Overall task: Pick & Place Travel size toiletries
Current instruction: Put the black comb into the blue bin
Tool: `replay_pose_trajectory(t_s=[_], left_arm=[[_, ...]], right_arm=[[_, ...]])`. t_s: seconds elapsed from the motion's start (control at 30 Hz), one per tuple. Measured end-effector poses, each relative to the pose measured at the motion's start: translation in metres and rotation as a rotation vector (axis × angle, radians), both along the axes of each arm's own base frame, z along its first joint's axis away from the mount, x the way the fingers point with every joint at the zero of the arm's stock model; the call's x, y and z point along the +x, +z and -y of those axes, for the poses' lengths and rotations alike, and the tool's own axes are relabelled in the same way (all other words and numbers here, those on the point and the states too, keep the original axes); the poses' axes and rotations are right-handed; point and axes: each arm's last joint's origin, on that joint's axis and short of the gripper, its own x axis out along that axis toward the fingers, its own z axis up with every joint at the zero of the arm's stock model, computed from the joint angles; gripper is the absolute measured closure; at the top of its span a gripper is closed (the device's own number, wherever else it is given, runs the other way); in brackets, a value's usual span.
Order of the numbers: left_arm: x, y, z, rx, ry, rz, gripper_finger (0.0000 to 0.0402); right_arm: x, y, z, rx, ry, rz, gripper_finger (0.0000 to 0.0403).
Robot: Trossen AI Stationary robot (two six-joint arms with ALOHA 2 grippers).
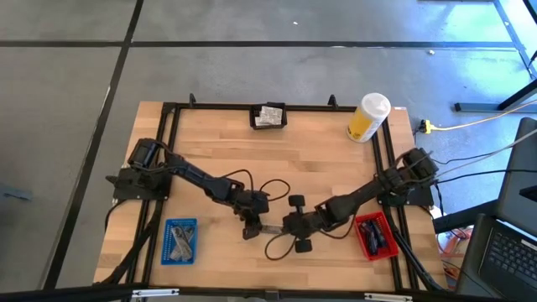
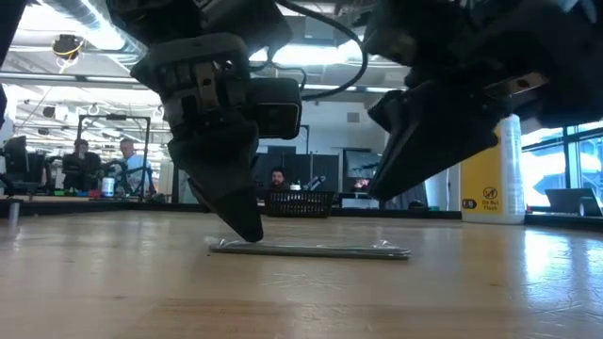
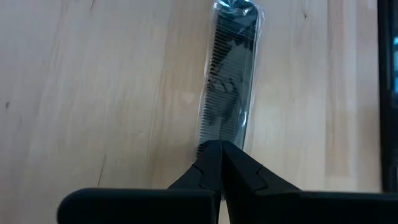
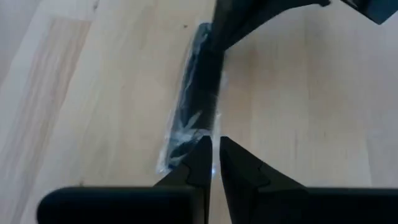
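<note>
- One wrapped comb [image 1: 270,227] lies flat near the table's [image 1: 218,143] front edge, between my grippers.
- Left gripper [image 3: 220,148] is clamped on one end; right gripper [image 4: 214,142] sits at the other, fingers slightly parted, not gripping.
- Blue tray [image 1: 179,242], red tray [image 1: 374,236] and black basket [image 1: 268,117] already hold items; this comb is left.
- Only the wrist views show the comb's teeth; the low view shows a thin strip.

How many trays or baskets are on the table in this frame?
3. A blue tray sits at the front left, a red tray at the front right beside the right arm, and a black basket at the back edge, centre. None appears hidden.
</note>
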Motion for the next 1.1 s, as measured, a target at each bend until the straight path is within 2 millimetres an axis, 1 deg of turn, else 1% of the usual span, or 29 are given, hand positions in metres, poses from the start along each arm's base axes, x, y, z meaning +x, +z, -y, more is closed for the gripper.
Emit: replay_pose_trajectory(t_s=[0.17, 0.33, 0.5, 0.67, 0.73, 0.8, 0.9, 1.0, 1.1], left_arm=[[0.001, 0.0, -0.005, -0.071, 0.027, -0.029, 0.04], [0.003, 0.001, -0.012, -0.096, 0.042, -0.034, 0.04], [0.004, 0.001, -0.016, -0.096, 0.049, -0.03, 0.04], [0.004, 0.001, -0.016, -0.102, 0.042, -0.031, 0.04], [0.004, 0.001, -0.016, -0.103, 0.041, -0.031, 0.04], [0.003, 0.001, -0.016, -0.103, 0.04, -0.031, 0.04], [0.003, 0.001, -0.015, -0.102, 0.037, -0.031, 0.04], [0.003, 0.001, -0.015, -0.097, 0.03, -0.028, 0.04], [0.003, 0.001, -0.015, -0.096, 0.029, -0.027, 0.04]], right_arm=[[-0.002, 0.006, -0.013, 0.01, 0.04, 0.018, 0.0354], [-0.007, 0.006, -0.023, 0.019, 0.079, 0.01, 0.0324], [-0.007, -0.002, -0.024, 0.002, 0.078, -0.002, 0.0287], [-0.004, -0.003, -0.018, -0.031, 0.031, 0.008, 0.0249], [-0.002, -0.004, -0.015, -0.005, 0.001, 0.0, 0.0235], [-0.001, -0.004, -0.011, 0.065, -0.027, -0.035, 0.0225], [0.0, -0.008, -0.001, 0.132, -0.072, -0.098, 0.0216], [0.001, -0.011, 0.007, 0.138, -0.095, -0.109, 0.0213], [0.003, -0.013, 0.013, 0.145, -0.112, -0.1, 0.0219]])
